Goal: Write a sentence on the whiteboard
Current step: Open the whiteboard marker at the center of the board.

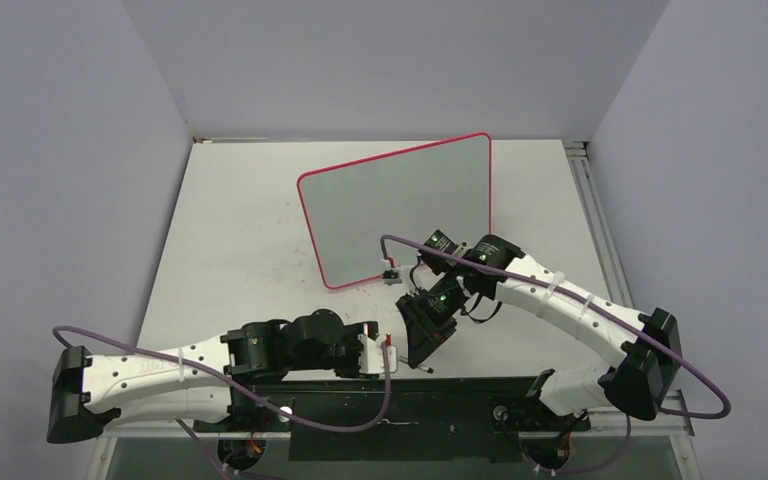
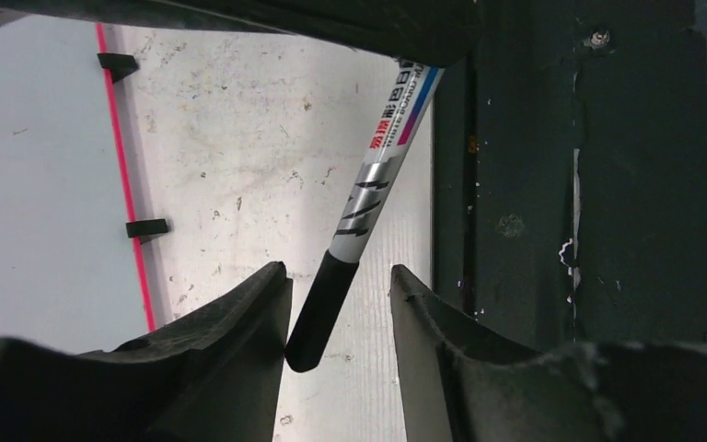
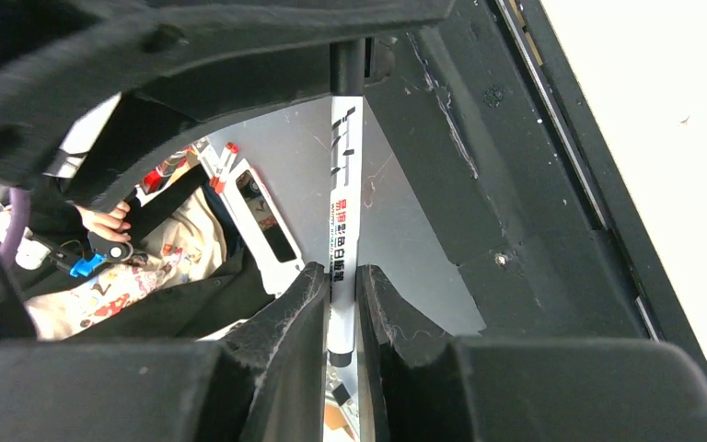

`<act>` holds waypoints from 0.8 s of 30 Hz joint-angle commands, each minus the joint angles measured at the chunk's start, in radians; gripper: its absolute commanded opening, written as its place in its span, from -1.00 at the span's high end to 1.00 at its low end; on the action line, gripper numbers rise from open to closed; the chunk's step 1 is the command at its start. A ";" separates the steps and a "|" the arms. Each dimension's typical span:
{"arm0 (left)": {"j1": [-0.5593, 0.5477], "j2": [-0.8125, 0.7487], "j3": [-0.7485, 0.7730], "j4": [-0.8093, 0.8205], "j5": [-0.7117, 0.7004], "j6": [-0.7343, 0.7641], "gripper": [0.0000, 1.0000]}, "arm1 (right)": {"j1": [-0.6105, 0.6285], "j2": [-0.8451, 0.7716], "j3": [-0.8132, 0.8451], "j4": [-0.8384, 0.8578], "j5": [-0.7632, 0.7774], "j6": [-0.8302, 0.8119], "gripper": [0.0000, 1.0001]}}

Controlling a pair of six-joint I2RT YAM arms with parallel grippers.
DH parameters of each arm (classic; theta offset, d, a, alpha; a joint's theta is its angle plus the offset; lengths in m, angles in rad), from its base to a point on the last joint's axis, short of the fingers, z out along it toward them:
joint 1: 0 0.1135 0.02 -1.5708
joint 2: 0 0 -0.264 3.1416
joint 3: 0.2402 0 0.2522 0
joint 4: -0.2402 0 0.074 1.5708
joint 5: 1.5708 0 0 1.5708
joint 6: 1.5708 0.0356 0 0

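The whiteboard (image 1: 400,200), pale grey with a pink-red rim, lies at the middle back of the table; its right edge and black feet show in the left wrist view (image 2: 37,184). My right gripper (image 1: 422,343) hangs in front of it near the table's front edge, shut on the silver-white barrel of a marker (image 3: 342,184), as the right wrist view (image 3: 342,269) shows. The marker's black cap (image 2: 324,308) sits between the jaws of my left gripper (image 2: 336,269), which is open. The cap touches the left finger (image 2: 249,322) only. My left gripper (image 1: 388,352) is just left of the right one.
A black strip (image 1: 460,385) runs along the table's near edge; it also shows in the left wrist view (image 2: 589,184). A metal rail (image 1: 595,220) runs along the table's right side. Grey walls close in the back and both sides. The tabletop (image 2: 239,138) is scuffed.
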 commanded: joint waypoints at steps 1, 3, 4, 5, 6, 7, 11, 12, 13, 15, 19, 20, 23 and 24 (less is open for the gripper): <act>-0.016 0.035 0.052 -0.011 0.003 0.001 0.23 | 0.008 -0.009 0.050 0.002 -0.023 -0.022 0.89; -0.023 0.050 0.062 -0.017 0.001 -0.001 0.43 | 0.007 -0.012 0.053 0.001 -0.020 -0.025 0.89; -0.027 0.055 0.067 -0.021 -0.003 -0.003 0.58 | 0.007 -0.012 0.053 0.002 -0.015 -0.026 0.89; -0.030 0.056 0.069 -0.022 -0.003 -0.005 0.72 | 0.008 -0.014 0.054 0.002 -0.008 -0.026 0.89; -0.034 0.056 0.069 -0.020 -0.029 -0.006 0.86 | 0.008 -0.016 0.054 0.002 -0.001 -0.026 0.89; -0.036 0.053 0.066 -0.018 -0.038 -0.007 0.97 | 0.008 -0.018 0.054 0.001 0.010 -0.028 0.89; -0.036 0.029 0.054 -0.005 -0.065 -0.017 1.00 | -0.004 -0.026 0.059 0.026 0.055 -0.016 0.73; -0.035 0.023 0.054 -0.007 -0.078 -0.024 1.00 | -0.012 -0.036 0.051 0.047 0.062 -0.004 0.56; -0.031 0.019 0.056 -0.010 -0.089 -0.033 1.00 | -0.022 -0.049 0.041 0.070 0.072 0.007 0.24; -0.013 0.009 0.059 -0.016 -0.088 -0.045 1.00 | -0.048 -0.083 0.018 0.121 0.088 0.033 -0.21; 0.050 -0.006 0.068 -0.026 -0.021 -0.055 1.00 | -0.093 -0.163 -0.038 0.232 0.131 0.097 -0.70; 0.071 -0.008 0.072 -0.029 0.000 -0.056 1.00 | -0.094 -0.176 -0.044 0.245 0.166 0.109 -0.74; 0.130 -0.004 0.086 -0.037 0.080 -0.068 1.00 | -0.090 -0.206 -0.066 0.267 0.265 0.147 -0.77; 0.148 0.000 0.093 -0.043 0.104 -0.072 1.00 | -0.089 -0.226 -0.083 0.306 0.278 0.168 -0.77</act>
